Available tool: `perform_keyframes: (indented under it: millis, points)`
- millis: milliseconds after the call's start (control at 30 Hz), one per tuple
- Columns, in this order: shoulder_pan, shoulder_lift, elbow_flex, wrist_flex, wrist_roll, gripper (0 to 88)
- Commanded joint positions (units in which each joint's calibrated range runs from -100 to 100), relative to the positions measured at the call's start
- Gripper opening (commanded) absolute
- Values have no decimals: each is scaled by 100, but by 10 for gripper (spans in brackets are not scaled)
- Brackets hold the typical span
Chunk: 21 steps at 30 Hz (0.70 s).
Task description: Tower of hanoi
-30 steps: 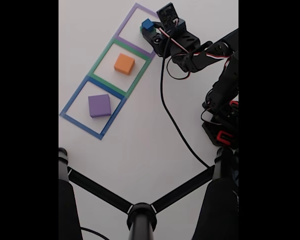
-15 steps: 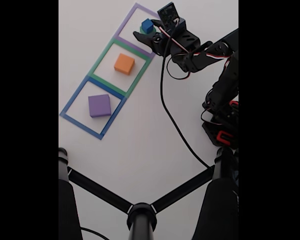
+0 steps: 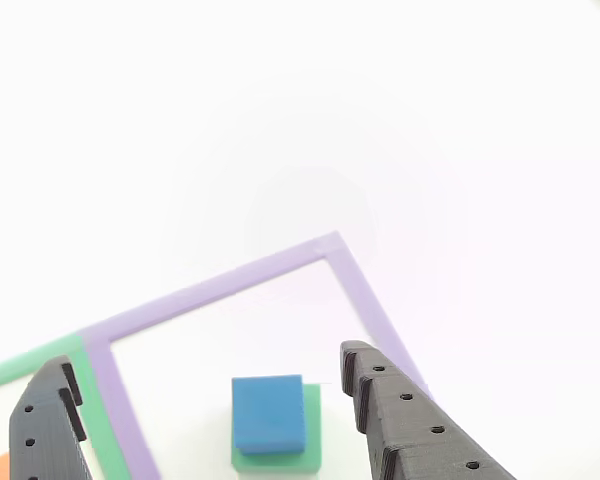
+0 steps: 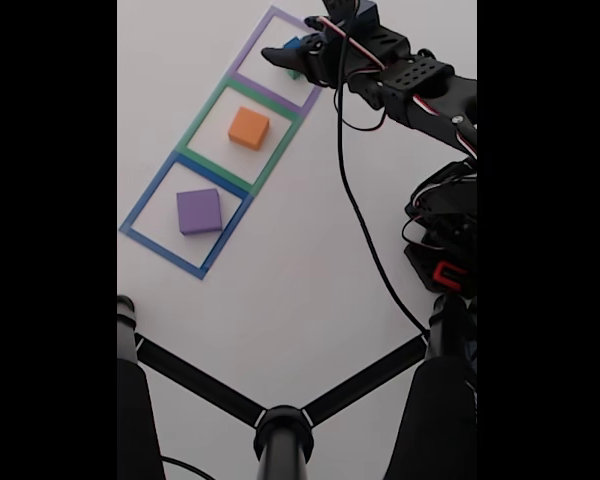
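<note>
Orange block (image 4: 249,127) in green outline (image 4: 242,129); purple block (image 4: 198,211) in blue outline (image 4: 185,216); hand (image 4: 289,55) over purple outline (image 4: 276,60).

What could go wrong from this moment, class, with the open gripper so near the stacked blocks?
1. The gripper stands open with a finger on either side of the blue block, which sits on the green block; a sideways move might knock it off.
2. The black cable trails over the table and could catch as the arm swings toward the orange block.

White table (image 4: 280,270), bearing 3 taped square outlines in a row: purple (image 4: 272,88), green (image 4: 202,128), blue (image 4: 145,205). Orange block (image 4: 248,128) inside green, purple block (image 4: 198,211) inside blue. Green cube (image 3: 300,450) inside purple, lying directly on the surface.
</note>
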Motion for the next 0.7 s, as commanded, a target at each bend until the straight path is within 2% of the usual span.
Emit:
perform_keyframes:
  millis: [0,167,300,500,667]
  points:
    - [55,-1161,-1405,2956,0,336]
    - [-60,-1586,-3386,5870,0,350]
    - [-334,-1730,-4567,7327,0,353]
    - [-959,-2003,-5412,8395,0,325]
    - [-1287,-2235,-5521,8743,0,244]
